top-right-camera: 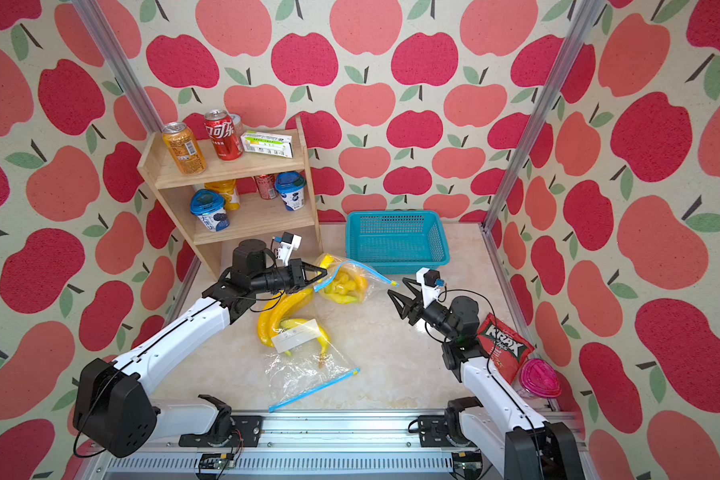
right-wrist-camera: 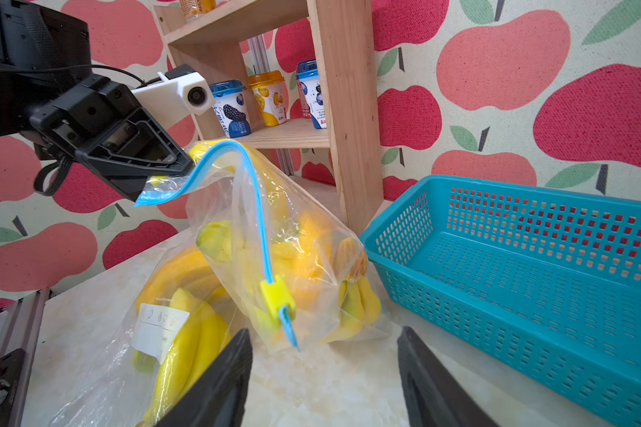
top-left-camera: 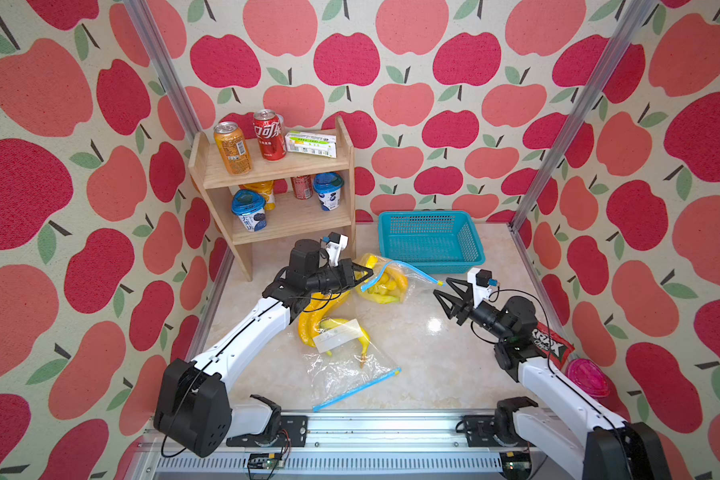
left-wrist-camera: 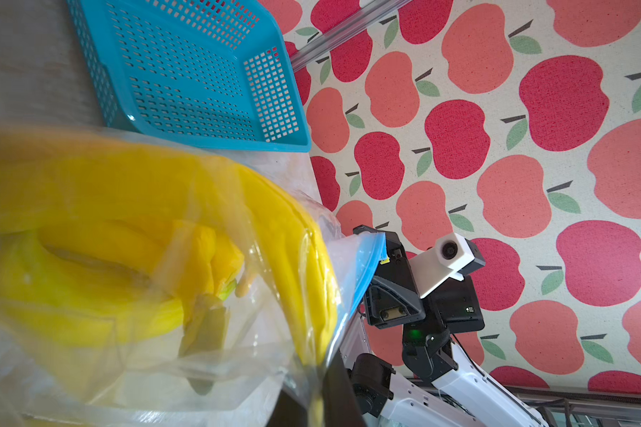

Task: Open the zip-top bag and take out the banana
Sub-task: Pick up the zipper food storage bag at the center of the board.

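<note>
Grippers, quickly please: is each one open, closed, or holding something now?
Left gripper: closed on the blue zip edge of the clear plastic zip-top bag.
Right gripper: open, holding nothing.

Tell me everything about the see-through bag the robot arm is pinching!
The zip-top bag is clear, crinkly plastic, stuffed with yellow bananas. A blue zip strip runs along its top, with a yellow slider at one end; the strip looks closed. The left gripper, jaws shut, pinches the strip's other end and holds that corner up, while the bag's bottom rests on the marble-look table beside the teal basket.
</note>
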Robot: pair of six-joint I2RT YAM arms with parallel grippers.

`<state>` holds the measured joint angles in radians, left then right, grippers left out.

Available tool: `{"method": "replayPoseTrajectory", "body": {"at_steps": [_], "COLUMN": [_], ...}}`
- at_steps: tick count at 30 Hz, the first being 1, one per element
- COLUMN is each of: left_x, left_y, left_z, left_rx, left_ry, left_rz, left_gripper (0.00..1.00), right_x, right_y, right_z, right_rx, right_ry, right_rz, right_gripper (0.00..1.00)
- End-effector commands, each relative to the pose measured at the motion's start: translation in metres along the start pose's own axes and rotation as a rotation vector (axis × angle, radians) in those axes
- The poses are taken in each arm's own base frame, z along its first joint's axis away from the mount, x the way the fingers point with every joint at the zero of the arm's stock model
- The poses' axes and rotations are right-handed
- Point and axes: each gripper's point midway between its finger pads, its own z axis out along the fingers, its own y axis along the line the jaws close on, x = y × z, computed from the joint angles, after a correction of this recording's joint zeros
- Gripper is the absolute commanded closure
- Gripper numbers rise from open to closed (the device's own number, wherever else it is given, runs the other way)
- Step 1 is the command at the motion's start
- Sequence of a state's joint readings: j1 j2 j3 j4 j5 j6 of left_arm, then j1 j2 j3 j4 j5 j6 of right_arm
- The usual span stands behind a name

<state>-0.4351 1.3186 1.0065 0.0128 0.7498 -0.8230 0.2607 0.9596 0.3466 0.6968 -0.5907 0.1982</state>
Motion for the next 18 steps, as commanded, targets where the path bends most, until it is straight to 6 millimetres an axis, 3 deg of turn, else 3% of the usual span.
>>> {"method": "replayPoseTrajectory", "body": {"at_steps": [1,9,12,18], "left_x": [-0.008,-0.007,-0.006,-0.005], "left_y": [-0.015,-0.018,-0.018,-0.018], "left_z": [0.0,-0.003,-0.003,-0.002], "left_rx": [0.067,0.083,0.084,0.091], "left_ry": [-0.016,-0.023,-0.024,-0.018], "left_rz": [0.037,0.033,0.031,0.028], "left_gripper": [0.95,0.95,0.95,0.95], "right_x": [-0.018,-0.008,-0.01,-0.017], "right_y": [0.015,0.009,0.007,0.007], "right_z": [0.004,0.017,0.02,0.02], "right_rx": [-0.065,-0.071,-0.071,-0.067], "right_ry": [-0.033,-0.017,-0.025,-0.038], "right_rz": [-0.068,-0.057,-0.062,-0.084], "right_gripper": [0.35,0.39,0.45,0.45]}}
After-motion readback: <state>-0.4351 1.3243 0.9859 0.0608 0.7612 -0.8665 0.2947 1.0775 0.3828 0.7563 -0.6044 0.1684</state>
